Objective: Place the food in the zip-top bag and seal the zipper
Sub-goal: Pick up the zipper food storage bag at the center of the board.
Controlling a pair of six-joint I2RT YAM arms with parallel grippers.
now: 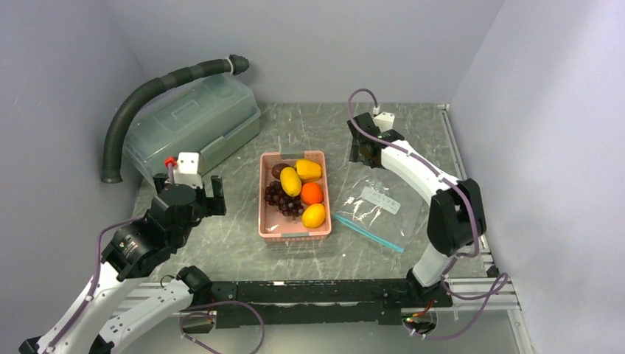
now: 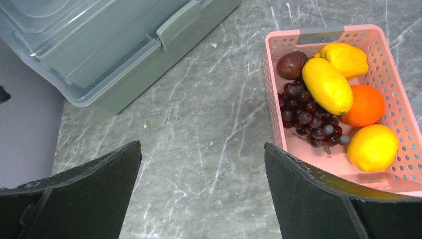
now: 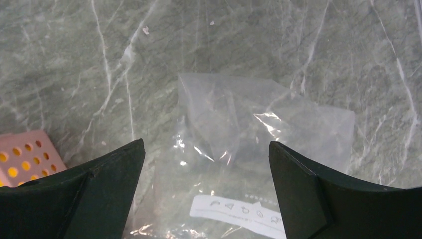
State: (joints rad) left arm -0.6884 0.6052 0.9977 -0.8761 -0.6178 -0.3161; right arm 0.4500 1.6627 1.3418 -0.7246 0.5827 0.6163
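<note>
Hovering wide open above the grey marbled tabletop, the left gripper is gripping nothing. Its 2 black fingers are framing bare stone between the translucent grey-green lidded box and the pink slotted plastic basket. All 6 pieces of toy food are sitting in that basket, off to the right of the left jaws and beyond them rather than between them. They are 3 yellow-orange oval fruits, 1 round orange fruit, 1 dark purple grape bunch and 1 small brown-red ball in the far corner.

The right gripper is likewise spreading its jaws fully and carrying nothing. The clear floppy zip-top bag is lying flat on the table directly below the gap between those jaws and reaching past the fingertips. A white label on it is showing low between them. How high the fingers are hanging above the plastic cannot be told.

From overhead, the bag is resting just right of the basket. Its teal-blue zipper strip is running diagonally along the edge nearest the arm bases, and whether that strip is pressed closed cannot be told. A black corrugated hose is curving around the box at the far left.
</note>
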